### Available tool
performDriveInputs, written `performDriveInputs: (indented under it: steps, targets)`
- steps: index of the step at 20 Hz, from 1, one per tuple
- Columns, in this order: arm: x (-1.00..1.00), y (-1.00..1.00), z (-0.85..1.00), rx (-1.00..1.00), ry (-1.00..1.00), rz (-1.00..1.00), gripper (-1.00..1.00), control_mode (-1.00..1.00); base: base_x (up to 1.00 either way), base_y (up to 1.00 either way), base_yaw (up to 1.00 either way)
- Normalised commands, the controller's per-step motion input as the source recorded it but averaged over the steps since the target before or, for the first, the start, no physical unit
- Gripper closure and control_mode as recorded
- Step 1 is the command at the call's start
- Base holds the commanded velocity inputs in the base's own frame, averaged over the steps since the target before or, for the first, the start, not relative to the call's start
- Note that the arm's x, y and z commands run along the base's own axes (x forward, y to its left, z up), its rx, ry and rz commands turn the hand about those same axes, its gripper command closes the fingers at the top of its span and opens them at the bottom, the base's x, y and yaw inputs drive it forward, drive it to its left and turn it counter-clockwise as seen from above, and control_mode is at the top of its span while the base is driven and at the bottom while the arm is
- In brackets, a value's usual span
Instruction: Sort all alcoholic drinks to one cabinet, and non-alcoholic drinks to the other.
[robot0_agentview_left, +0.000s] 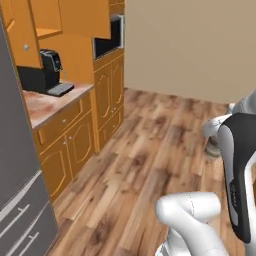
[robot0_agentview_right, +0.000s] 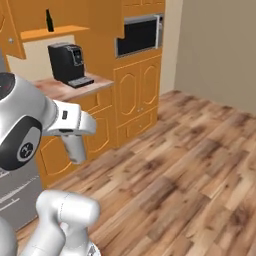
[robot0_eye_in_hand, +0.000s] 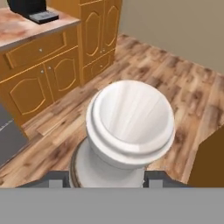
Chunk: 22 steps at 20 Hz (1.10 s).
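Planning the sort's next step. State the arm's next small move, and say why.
Probably carry the white-capped bottle, gripped between the fingers, toward the counter. It hangs over the floor, away from any cabinet. The dark bottle stands on the open upper shelf, so this one likely belongs in a different cabinet.

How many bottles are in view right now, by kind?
Dark slim bottle on the cabinet shelf: 1
White-capped bottle in the gripper: 1
Total: 2
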Motion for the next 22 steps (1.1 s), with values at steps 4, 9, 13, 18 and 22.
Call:
performDriveInputs:
  steps: [4,9,13,18,22]
  targets:
    - [0.0,0.0,0.0,0.0,0.0,0.0,1.0,1.0,1.0,-0.24,0.48]
    - [0.0,0.0,0.0,0.0,0.0,0.0,1.0,1.0,1.0,-0.18,0.6]
    - [0.0,0.0,0.0,0.0,0.0,0.0,1.0,1.0,1.0,-0.18,0.62]
    - [0.0,0.0,0.0,0.0,0.0,0.0,1.0,1.0,0.99,-0.3,0.6]
    - [0.0,0.0,0.0,0.0,0.0,0.0,1.0,1.0,0.69,-0.57,0.52]
